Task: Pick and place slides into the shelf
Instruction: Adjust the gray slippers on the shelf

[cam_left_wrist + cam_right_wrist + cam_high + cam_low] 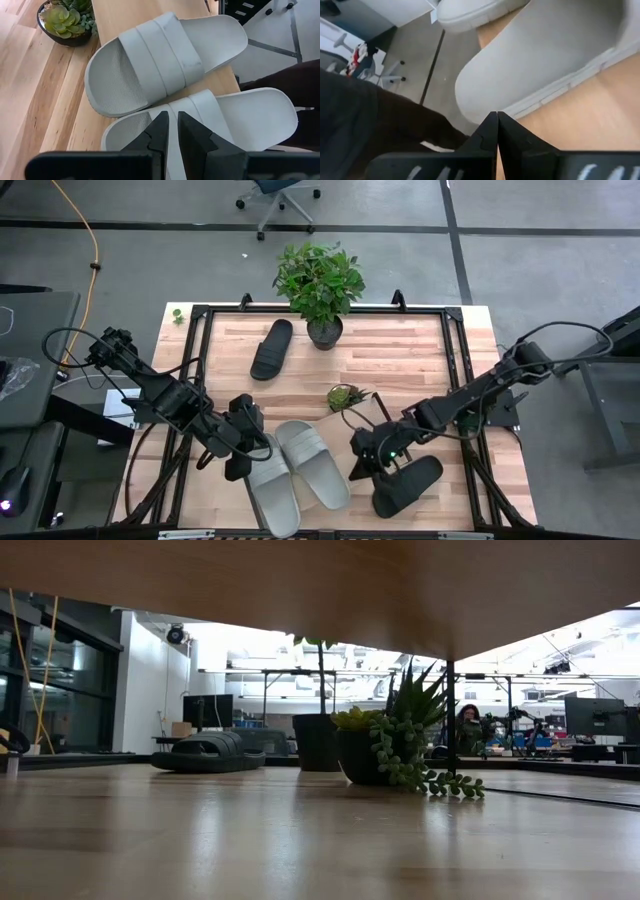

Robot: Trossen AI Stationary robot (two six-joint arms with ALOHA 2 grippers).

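Holding my left gripper above the nearer grey slide [210, 125], I keep its fingers almost together. My right gripper [496, 125], fingers pressed together, sits by a black slide [408, 483]. Another black slide [271, 348] lies far across the worktop [400, 355], near the potted plant [318, 283].

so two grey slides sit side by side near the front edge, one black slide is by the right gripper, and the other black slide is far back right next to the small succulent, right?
Not quite. The far black slide lies beside the tall leafy plant, not the small succulent, which sits nearer the table's middle; the high view shows it. The rest holds: the two grey slides lie side by side near the front, and the other black slide is by the right gripper.
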